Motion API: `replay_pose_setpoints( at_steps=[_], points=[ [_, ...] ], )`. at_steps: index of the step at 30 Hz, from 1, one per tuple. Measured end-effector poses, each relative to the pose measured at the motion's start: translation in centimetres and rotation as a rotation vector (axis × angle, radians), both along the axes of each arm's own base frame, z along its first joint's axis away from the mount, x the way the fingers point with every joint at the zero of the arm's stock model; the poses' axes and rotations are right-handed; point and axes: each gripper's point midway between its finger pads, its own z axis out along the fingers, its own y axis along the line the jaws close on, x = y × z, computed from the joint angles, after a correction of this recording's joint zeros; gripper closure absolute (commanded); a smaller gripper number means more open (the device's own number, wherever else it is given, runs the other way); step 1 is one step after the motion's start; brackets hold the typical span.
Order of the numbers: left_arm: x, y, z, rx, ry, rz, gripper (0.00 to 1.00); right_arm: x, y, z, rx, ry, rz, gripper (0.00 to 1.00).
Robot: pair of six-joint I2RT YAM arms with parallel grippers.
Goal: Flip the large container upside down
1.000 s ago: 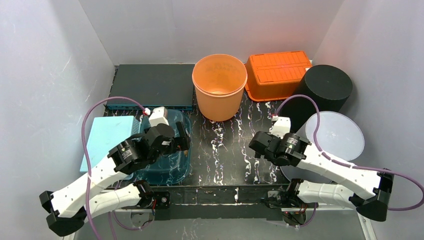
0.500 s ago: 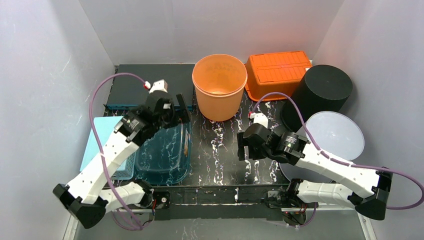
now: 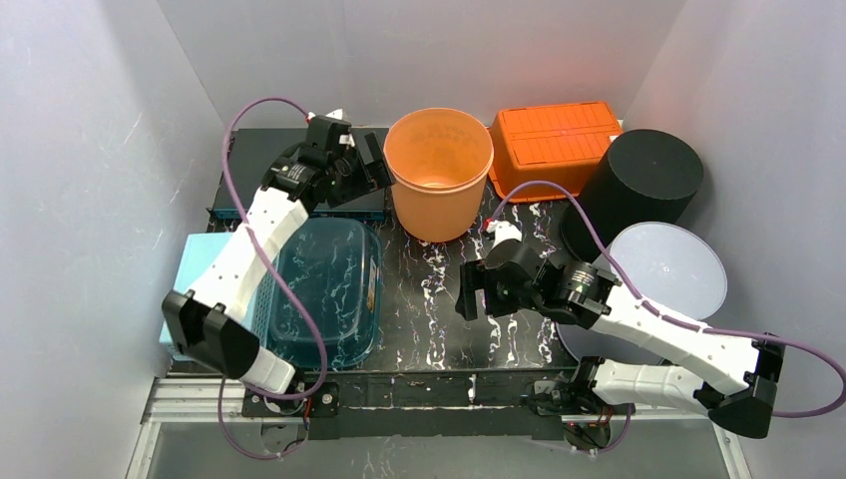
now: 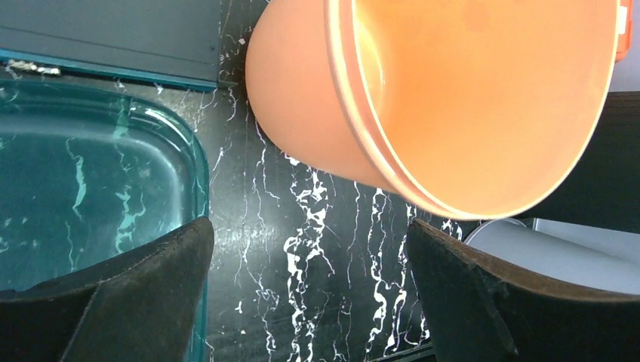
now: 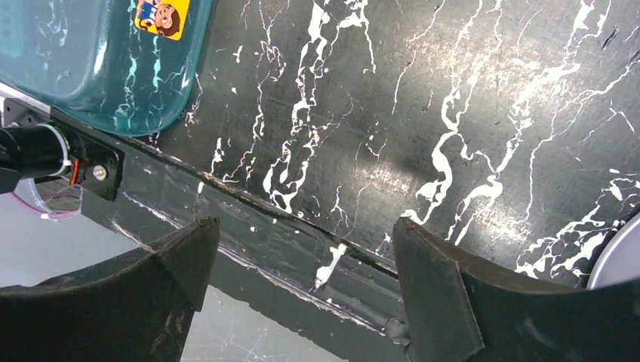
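Well, nothing turned yet. Bucket [image 3: 439,170] is orange and round. I take it for the large container, though that's my guess. It stands mouth-up on the table [image 3: 439,329], base flat, with the dark tray [image 3: 299,165] at its left and the crate [image 3: 554,145] close at its right

Left claw [image 3: 372,168]: just beside the bucket's left rim, spread wide, nothing in it. From its wrist view the rim and wall lie ahead of the fingers [image 4: 113,302] and apart from them; no contact that I can see

Right claw [image 3: 479,299]: well in front of the bucket, high over bare table, also wide and empty

Progress: approach only. Left to do, as I judge:
- close on the rim or wall
- lift and tip it over
- set it down mouth-down

The wall looks smooth and thin, so the rim lip seems the better bite. Whether one claw can carry it through the turn is doubtful

Also about, all placed from the bucket:
- black drum [image 3: 638,185], farther right
- pale tub [image 3: 666,269], front-right
- teal tub [image 3: 329,289], front-left
- blue basket [image 3: 210,274], farther front-left

Writing: none readable. One sticker [image 5: 162,16] on the teal tub shows a cartoon face, no lettering I can make out. No brand or label seen on the bucket
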Motion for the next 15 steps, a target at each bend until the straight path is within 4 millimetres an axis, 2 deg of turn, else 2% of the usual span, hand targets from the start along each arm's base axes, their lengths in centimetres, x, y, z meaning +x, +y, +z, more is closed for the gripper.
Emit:
replay_pose_setpoints(
  at_steps=[3, 8, 15],
  points=[
    [1.5, -0.7, -1.3, 0.006, 0.039, -0.016, 0.05, 0.0, 0.0, 0.3, 0.015, -0.002, -0.006, 0.07],
    [2.7, -1.5, -2.9, 0.0, 0.087, -0.035, 0.05, -0.1, -0.4, 1.4, 0.057, -0.02, -0.028, 0.07],
    [3.4, -2.4, -1.8, -0.062, 0.053, -0.049, 0.05, 0.2, -1.0, 2.6, 0.099, -0.055, -0.066, 0.05]
  ],
)
